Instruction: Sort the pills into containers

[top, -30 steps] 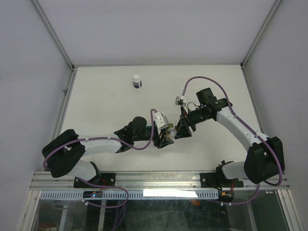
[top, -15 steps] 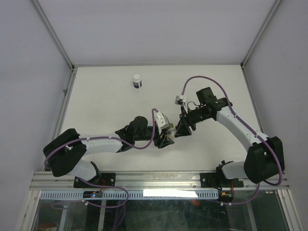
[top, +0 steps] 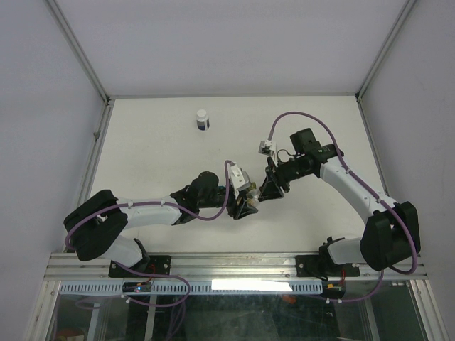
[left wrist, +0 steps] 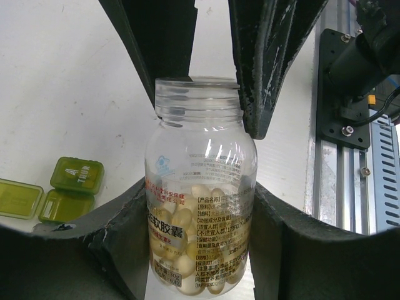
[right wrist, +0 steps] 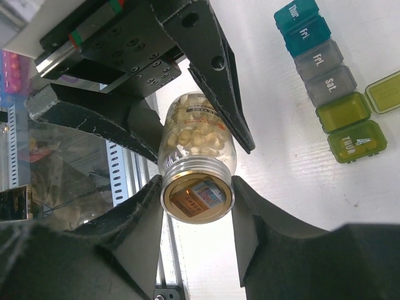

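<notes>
A clear pill bottle point(left wrist: 200, 187) full of pale cream pills point(left wrist: 187, 219) is held level above the table, with my left gripper point(left wrist: 199, 194) shut on its body. The bottle point(right wrist: 197, 159) has no cap on its threaded neck, and a printed packet shows inside the mouth. My right gripper point(right wrist: 197, 187) is closed on that neck, both pads against it. In the top view the two grippers point(top: 245, 202) point(top: 266, 190) meet at the table's middle. The containers point(right wrist: 325, 78) lie on the table as a strip of teal, grey and green cubes, and one of the green end ones point(left wrist: 72, 187) has an open lid.
A white-capped dark bottle point(top: 202, 119) stands alone at the back of the table. The aluminium rail with the arm mounts point(top: 234, 266) runs along the near edge, in front of the held bottle point(left wrist: 350, 187). Frame posts and walls bound the table on both sides.
The right gripper's jaws have narrowed onto the bottle's neck. Both arms have barely shifted, and the left grip is unchanged.
</notes>
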